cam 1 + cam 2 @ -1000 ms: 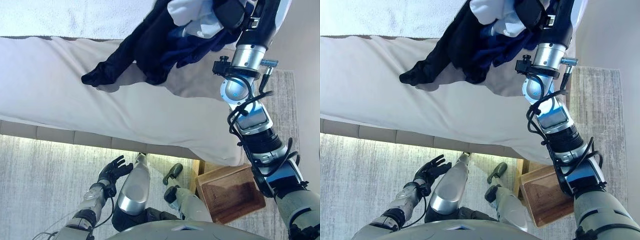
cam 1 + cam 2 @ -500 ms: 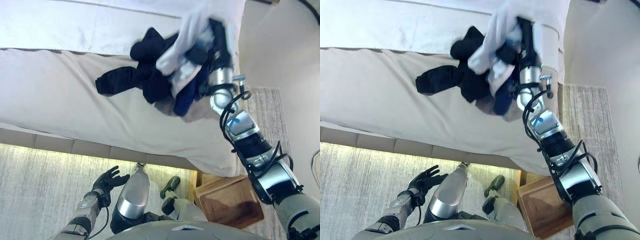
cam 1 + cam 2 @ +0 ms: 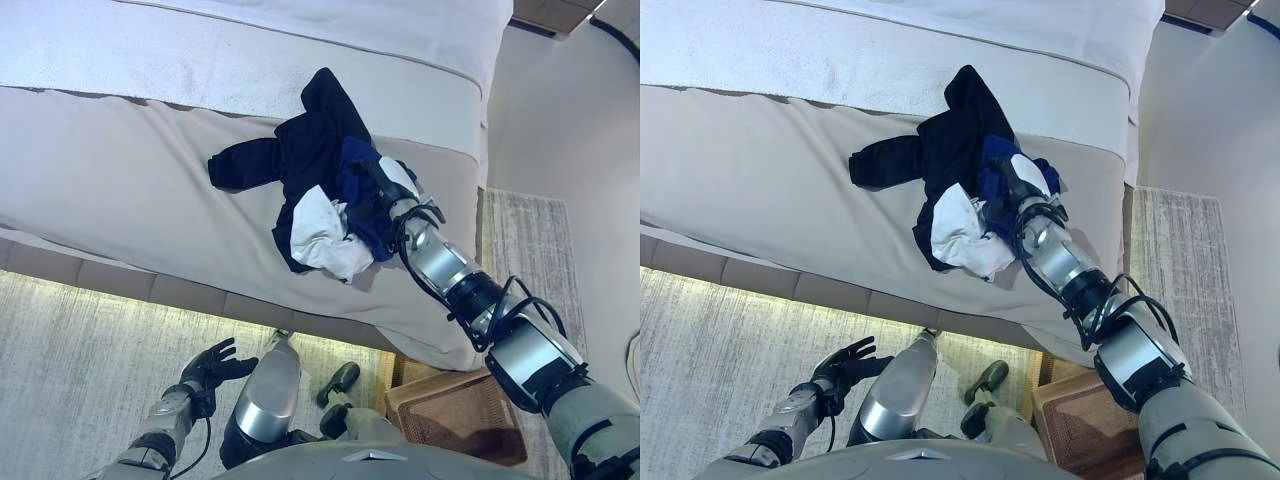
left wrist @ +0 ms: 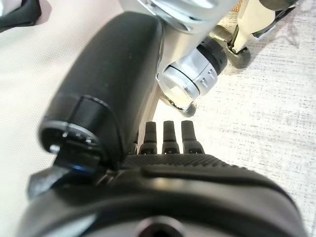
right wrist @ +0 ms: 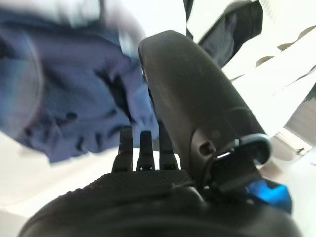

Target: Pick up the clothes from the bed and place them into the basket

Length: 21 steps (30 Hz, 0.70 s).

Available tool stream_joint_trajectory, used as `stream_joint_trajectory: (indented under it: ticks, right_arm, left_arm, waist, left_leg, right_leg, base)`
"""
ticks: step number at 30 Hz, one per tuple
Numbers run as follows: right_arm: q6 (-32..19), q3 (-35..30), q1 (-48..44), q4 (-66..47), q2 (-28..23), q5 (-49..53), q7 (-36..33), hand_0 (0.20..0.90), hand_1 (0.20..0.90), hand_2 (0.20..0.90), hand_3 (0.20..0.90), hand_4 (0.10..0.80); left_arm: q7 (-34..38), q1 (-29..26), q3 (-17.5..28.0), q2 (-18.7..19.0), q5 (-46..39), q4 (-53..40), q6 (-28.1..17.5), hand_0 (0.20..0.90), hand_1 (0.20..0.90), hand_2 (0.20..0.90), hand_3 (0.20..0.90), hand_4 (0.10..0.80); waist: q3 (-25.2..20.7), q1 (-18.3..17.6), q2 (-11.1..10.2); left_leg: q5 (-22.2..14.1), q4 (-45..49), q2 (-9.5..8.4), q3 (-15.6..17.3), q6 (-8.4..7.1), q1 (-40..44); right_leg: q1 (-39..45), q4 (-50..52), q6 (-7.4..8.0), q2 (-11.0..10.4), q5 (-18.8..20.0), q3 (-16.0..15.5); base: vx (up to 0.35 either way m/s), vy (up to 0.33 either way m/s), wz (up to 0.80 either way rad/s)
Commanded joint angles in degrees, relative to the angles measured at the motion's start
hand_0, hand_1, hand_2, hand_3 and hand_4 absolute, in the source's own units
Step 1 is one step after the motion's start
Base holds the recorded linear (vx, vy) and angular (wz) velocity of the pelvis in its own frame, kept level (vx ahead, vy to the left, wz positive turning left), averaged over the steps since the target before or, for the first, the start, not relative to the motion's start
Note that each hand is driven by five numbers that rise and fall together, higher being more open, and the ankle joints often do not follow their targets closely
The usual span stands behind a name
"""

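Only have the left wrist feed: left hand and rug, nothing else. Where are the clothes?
Observer: The clothes are in a heap on the bed, dark pieces with a white one on the near side.
Operator: Right hand?
Observer: The right hand is at the heap's right edge, against the blue piece.
Operator: Basket?
Observer: The basket is on the floor off the bed's near right corner, below the right arm. No clothes in the part that shows.
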Motion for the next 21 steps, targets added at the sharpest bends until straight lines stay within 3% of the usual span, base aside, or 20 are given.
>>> stream_joint_trajectory:
  ticks: [1, 5, 8, 9, 10, 16, 21]
  right_arm:
    - [-4.01, -3.06, -6.81, -6.66, -1.8, -4.3, -5.78, 0.3, 0.3, 0.3, 0.2, 0.1]
    - [-4.37, -5.16, -6.02, -10.04, -2.52, -6.0, -8.16, 0.3, 0.3, 0.3, 0.2, 0.1]
    - [-3.46, -5.97, -5.13, -11.88, -2.98, -4.48, -4.52, 0.3, 0.3, 0.3, 0.2, 0.1]
    - [-2.68, -5.62, -4.78, -11.9, -3.08, -4.63, -1.41, 0.564, 0.564, 0.564, 0.507, 0.407]
    - [-2.8, -5.04, -4.53, -11.77, -3.22, -4.81, 0.6, 0.9, 0.9, 0.9, 0.9, 0.8]
    - [-4.65, -1.11, -4.79, -10.11, -3.0, -10.62, 4.18, 0.9, 0.9, 0.9, 0.9, 0.8]
    - [-6.55, 2.92, -7.12, -8.66, -1.09, -20.27, 1.92, 0.9, 0.9, 0.9, 0.9, 0.8]
  left_arm:
    - [-0.38, 1.24, -3.37, 1.51, 0.46, 0.76, -1.1, 0.9, 0.9, 0.9, 0.9, 0.8]
    - [-0.5, 1.34, -3.21, 1.2, 1.01, 0.71, -1.15, 0.9, 0.9, 0.9, 0.9, 0.8]
    - [-0.97, 1.69, -2.51, 1.24, 1.29, 0.88, -1.32, 0.9, 0.9, 0.9, 0.9, 0.8]
    - [-1.2, 1.79, -2.24, 1.4, 1.41, 0.74, -1.21, 0.9, 0.9, 0.9, 0.9, 0.8]
    - [-1.21, 1.85, -2.29, 1.57, 1.24, 0.53, -1.12, 0.9, 0.9, 0.9, 0.9, 0.8]
    - [-1.17, 0.87, -3.17, 2.46, 0.41, -0.01, -0.49, 0.9, 0.9, 0.9, 0.9, 0.8]
    - [-0.72, -0.47, -4.15, 2.26, -0.4, -0.32, -0.58, 0.9, 0.9, 0.9, 0.9, 0.8]
  waist:
    - [-1.44, -0.36, -0.2]
    - [-1.35, -1.12, 0.08]
    - [-1.57, -1.57, 0.04]
    - [-1.62, -1.61, -0.02]
    - [-1.62, -1.59, -0.11]
    - [-1.08, -1.13, -0.68]
    - [0.26, -0.15, -0.57]
  left_leg:
    - [-2.09, -10.58, 0.27, 1.04, 3.46, 5.7]
    - [-2.26, -10.52, 0.12, 0.72, 3.74, 5.88]
    - [-2.51, -10.3, 0.06, 0.96, 3.81, 6.06]
    - [-2.55, -10.26, 0.09, 1.03, 3.79, 6.11]
    - [-2.57, -10.2, 0.1, 1.02, 3.77, 6.08]
    - [-2.48, -9.66, 0.25, 0.72, 3.6, 5.41]
    - [-2.26, -9.06, 0.21, 0.3, 3.48, 3.79]
  right_leg:
    - [2.98, 5.45, 2.21, -1.53, -4.84, 0.87]
    - [2.52, 6.2, 2.14, -1.57, -5.13, 2.04]
    - [2.4, 6.5, 2.21, -1.74, -5.23, 2.48]
    - [2.31, 6.61, 2.27, -1.8, -5.23, 2.54]
    - [2.28, 6.61, 2.31, -1.79, -5.28, 2.55]
    - [1.91, 6.94, 2.35, -1.53, -5.51, 2.43]
    - [1.06, 7.35, 2.22, -1.46, -5.67, 1.88]
  base:
    - [-0.001, 0.017, 0.07]
    - [0.003, 0.007, 0.03]
    - [0.0, 0.0, 0.0]
    - [0.0, 0.0, 0.0]
    - [0.0, 0.0, 0.0]
    - [-0.003, -0.006, 0.0]
    - [-0.063, -0.022, 0.03]
